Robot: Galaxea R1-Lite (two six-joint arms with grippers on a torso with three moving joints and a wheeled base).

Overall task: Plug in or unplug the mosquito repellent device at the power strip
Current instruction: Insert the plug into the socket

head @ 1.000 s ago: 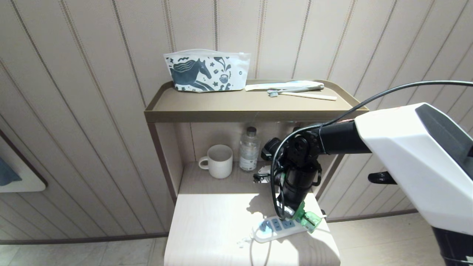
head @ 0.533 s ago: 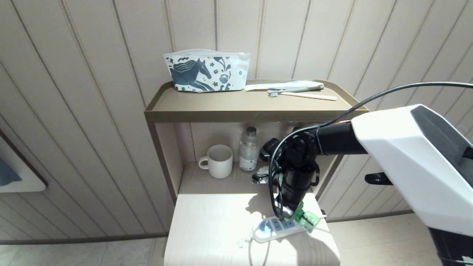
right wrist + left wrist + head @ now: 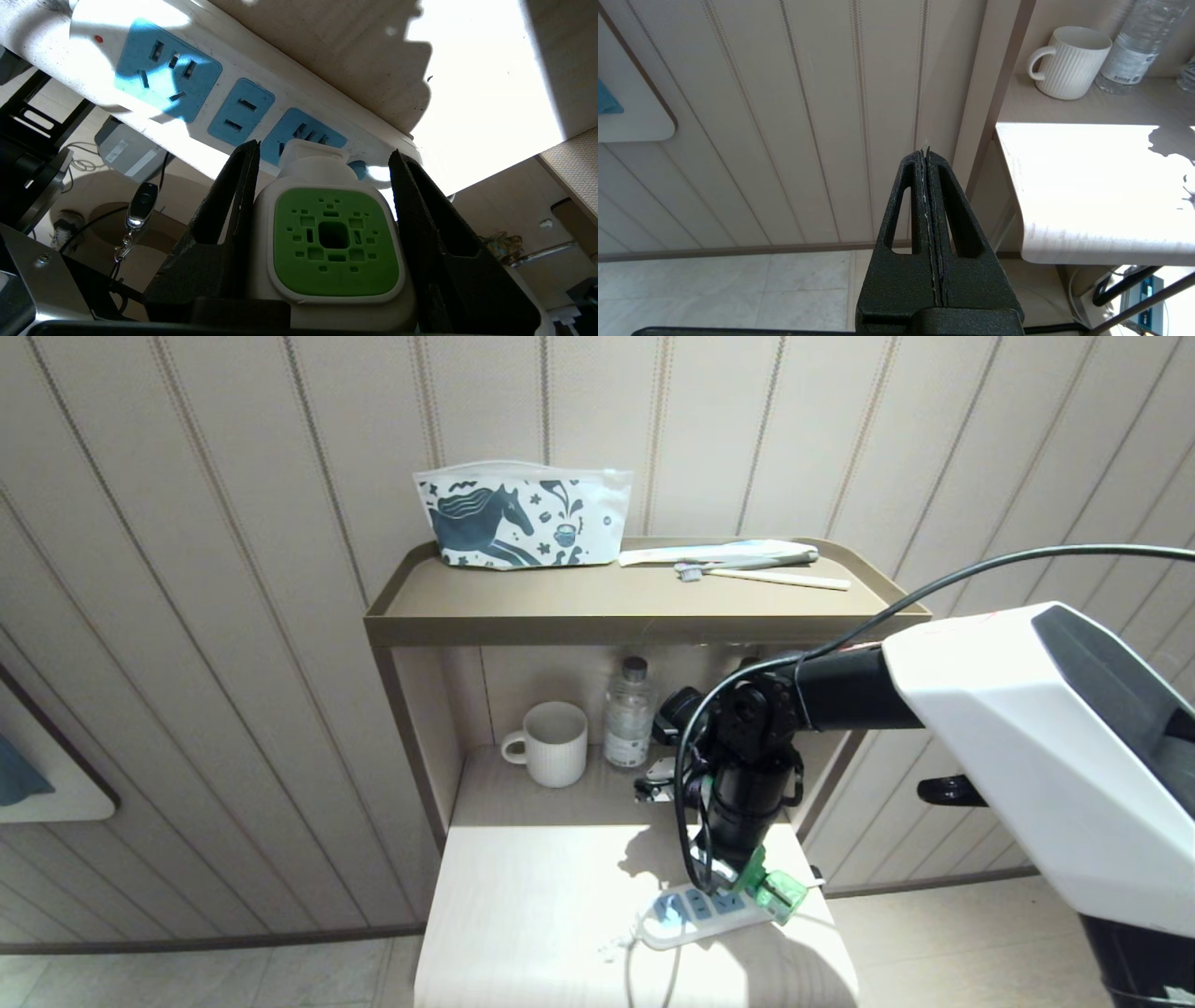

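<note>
The mosquito repellent device, a white head with a green perforated face, sits between the fingers of my right gripper, which is shut on its sides. Its white plug end meets the end blue outlet of the power strip; the prongs are hidden. In the head view the device shows green under my right gripper, at the right end of the white power strip on the table's front right. My left gripper is shut and empty, parked left of the table above the floor.
A white ribbed mug and a clear water bottle stand in the alcove behind. The upper shelf holds a horse-print pouch and a toothbrush. The strip lies near the table's front right edge.
My right arm has edged slightly to the left. The device and the power strip stand as before.
</note>
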